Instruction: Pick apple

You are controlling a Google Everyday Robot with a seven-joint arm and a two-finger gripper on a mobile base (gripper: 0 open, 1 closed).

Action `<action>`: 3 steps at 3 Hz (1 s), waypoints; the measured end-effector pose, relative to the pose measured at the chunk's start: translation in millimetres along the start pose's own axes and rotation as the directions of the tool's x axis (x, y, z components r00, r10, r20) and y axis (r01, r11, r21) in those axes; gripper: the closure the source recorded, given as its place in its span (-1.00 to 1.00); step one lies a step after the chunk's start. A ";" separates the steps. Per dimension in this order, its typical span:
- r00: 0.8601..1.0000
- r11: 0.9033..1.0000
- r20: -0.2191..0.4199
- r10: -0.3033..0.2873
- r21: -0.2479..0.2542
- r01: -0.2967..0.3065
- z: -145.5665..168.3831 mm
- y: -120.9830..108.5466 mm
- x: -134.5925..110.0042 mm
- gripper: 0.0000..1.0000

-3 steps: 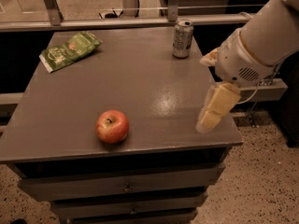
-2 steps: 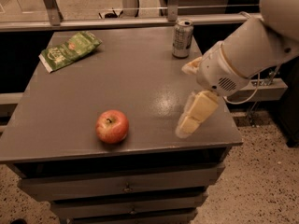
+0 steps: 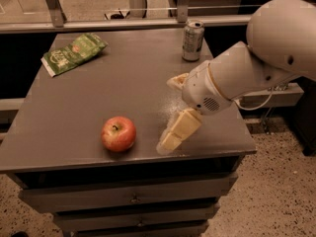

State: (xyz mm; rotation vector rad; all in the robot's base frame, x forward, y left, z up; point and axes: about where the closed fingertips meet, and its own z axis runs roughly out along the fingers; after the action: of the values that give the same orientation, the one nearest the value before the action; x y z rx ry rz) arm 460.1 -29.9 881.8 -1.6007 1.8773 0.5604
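The red apple [image 3: 118,133], with yellow blush and a short dark stem, sits upright near the front edge of the grey table [image 3: 74,107]. My gripper [image 3: 168,113] hangs just above the tabletop to the right of the apple, about a hand's width away and not touching it. Its two pale fingers [image 3: 178,129] are spread apart, with nothing between them. The white arm reaches in from the upper right.
A silver-green drink can [image 3: 192,40] stands at the table's back right, behind the arm. A green snack bag [image 3: 74,53] lies at the back left. Drawers are below the tabletop. A speckled floor lies to the right, and a rail runs behind the table.
The gripper has moved left and toward the front of the table, closing the distance to the apple. The apple, can and bag have not moved.
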 end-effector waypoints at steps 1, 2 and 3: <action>0.998 1.000 0.062 -0.001 -0.020 0.002 24.8 8.5 -11.0 -1.00; 0.992 0.999 0.125 0.003 -0.043 0.002 51.8 18.2 -25.5 -1.00; 0.988 0.998 0.155 0.013 -0.058 -0.004 69.7 26.2 -31.8 -0.95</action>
State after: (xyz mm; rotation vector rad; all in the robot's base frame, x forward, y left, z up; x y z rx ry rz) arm 449.2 44.1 850.9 -1.5386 1.7681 0.7280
